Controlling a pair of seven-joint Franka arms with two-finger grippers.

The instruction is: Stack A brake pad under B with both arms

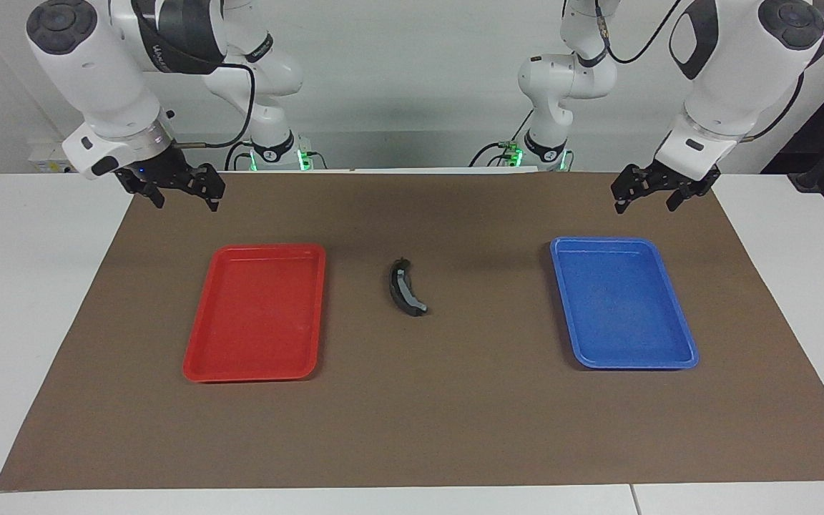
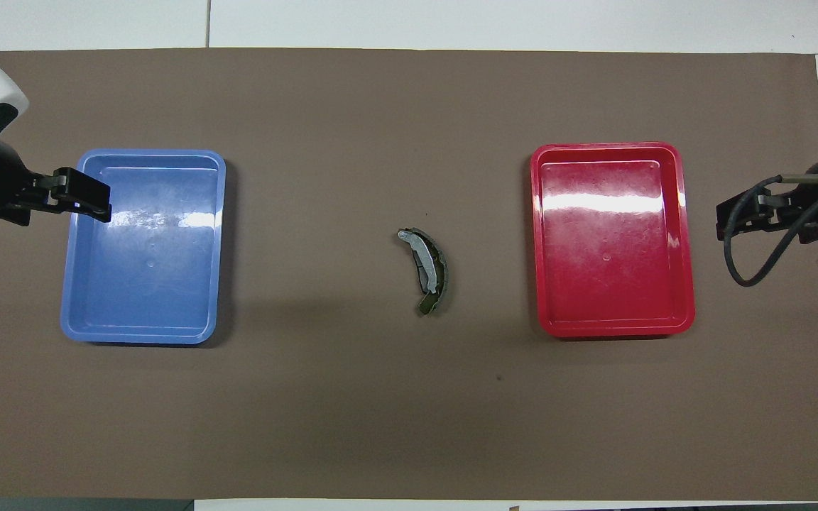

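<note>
You see B (image 2: 421, 260), the long curved black pad with the grey lining strip, lying on the brown mat (image 1: 455, 429) in the centre of both views. It is between the red tray (image 1: 204, 357) and the blue tray (image 1: 677, 343) and touches neither of them. In the overhead view its curve bulges toward the red tray. A dark olive piece shows along its outer edge and at its lower end. You cannot tell from these views whether this piece is the A brake pad or only the body of B.

Your right gripper (image 1: 184, 199) hangs in the upper left of the facing view, raised over the corner of the mat at the right arm's end of the desk (image 1: 26, 286). Its fingers are released and spread apart, and they grasp nothing. In the overhead view it appears at the right edge of the frame, beside the red tray but apart from it, with a black cable looping under it.

Your left gripper (image 1: 646, 197) hangs in the upper right of the facing view, above the mat near the blue tray. Its fingers are also released and hold nothing. In the overhead view one finger covers the edge of the blue tray at the left of the frame, but the facing view shows it up in the air, not touching the tray.
</note>
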